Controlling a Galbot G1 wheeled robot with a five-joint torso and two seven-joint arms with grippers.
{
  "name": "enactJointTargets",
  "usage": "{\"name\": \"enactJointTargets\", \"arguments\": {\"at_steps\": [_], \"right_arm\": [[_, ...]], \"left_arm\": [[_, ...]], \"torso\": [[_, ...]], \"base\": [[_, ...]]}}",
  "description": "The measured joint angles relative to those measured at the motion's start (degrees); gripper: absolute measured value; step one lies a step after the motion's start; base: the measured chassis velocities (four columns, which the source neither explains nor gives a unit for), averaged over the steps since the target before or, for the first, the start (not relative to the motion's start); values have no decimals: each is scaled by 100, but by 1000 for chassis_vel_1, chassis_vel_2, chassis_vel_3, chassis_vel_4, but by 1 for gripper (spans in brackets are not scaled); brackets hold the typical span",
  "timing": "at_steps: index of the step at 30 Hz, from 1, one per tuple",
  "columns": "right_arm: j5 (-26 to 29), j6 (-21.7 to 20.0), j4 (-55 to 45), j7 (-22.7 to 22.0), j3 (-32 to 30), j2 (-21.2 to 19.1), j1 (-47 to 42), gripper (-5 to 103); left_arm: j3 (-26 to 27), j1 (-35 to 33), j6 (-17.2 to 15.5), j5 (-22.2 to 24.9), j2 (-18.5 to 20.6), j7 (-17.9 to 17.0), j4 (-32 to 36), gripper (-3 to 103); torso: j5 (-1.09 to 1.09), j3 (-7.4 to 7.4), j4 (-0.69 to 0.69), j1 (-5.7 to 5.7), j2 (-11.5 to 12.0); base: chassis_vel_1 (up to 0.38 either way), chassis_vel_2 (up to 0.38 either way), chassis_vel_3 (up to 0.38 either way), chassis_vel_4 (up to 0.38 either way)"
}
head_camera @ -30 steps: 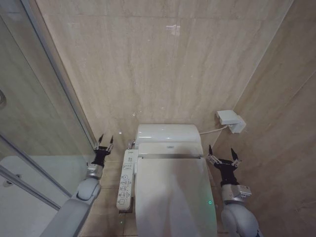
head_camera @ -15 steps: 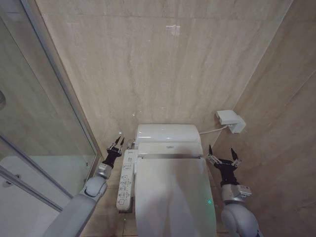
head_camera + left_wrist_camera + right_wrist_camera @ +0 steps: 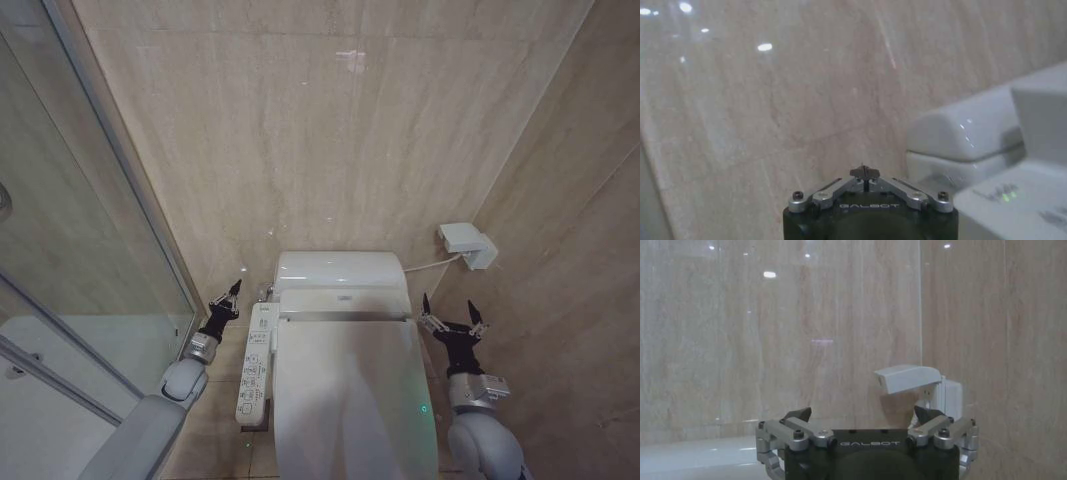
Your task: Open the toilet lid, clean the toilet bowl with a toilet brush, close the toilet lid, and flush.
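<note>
The toilet lid (image 3: 345, 395) lies flat and shut, so the inside of the toilet bowl is hidden under it. A white button panel (image 3: 256, 365) runs along the toilet's left side. My left gripper (image 3: 231, 291) hovers shut and holding nothing by the toilet's rear left corner, just left of the panel's far end. In the left wrist view its fingertips (image 3: 865, 172) meet, facing the wall, with the toilet's rear housing (image 3: 960, 135) beside them. My right gripper (image 3: 450, 312) stands open and holding nothing on the toilet's right, pointing at the wall (image 3: 863, 416). The toilet brush is out of view.
A glass shower partition (image 3: 110, 250) closes off the left side. Tiled walls stand close behind and to the right. A white wall box (image 3: 467, 243) with a cable sits at the back right, just beyond my right gripper (image 3: 907, 377).
My left gripper has swung right, from beside the glass partition toward the toilet's rear left corner, and its fingers have shut. The right arm has stayed still.
</note>
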State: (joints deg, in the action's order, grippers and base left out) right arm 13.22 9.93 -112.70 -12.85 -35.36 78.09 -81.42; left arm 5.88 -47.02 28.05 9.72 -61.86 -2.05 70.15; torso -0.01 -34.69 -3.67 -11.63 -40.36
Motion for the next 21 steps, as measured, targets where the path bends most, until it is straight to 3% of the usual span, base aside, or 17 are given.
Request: {"name": "enactJointTargets", "arguments": {"at_steps": [7, 21], "right_arm": [[0, 0, 0, 0, 0, 0, 0, 100], [0, 0, 1, 0, 0, 0, 0, 100]], "left_arm": [[73, -6, 387, -595, 44, 232, -347, 0], [-90, 188, 616, -906, 23, 288, -563, 0]], "torso": [[0, 0, 1, 0, 0], [0, 0, 0, 0, 0]], "base": [[0, 0, 0, 0], [0, 0, 0, 0]]}}
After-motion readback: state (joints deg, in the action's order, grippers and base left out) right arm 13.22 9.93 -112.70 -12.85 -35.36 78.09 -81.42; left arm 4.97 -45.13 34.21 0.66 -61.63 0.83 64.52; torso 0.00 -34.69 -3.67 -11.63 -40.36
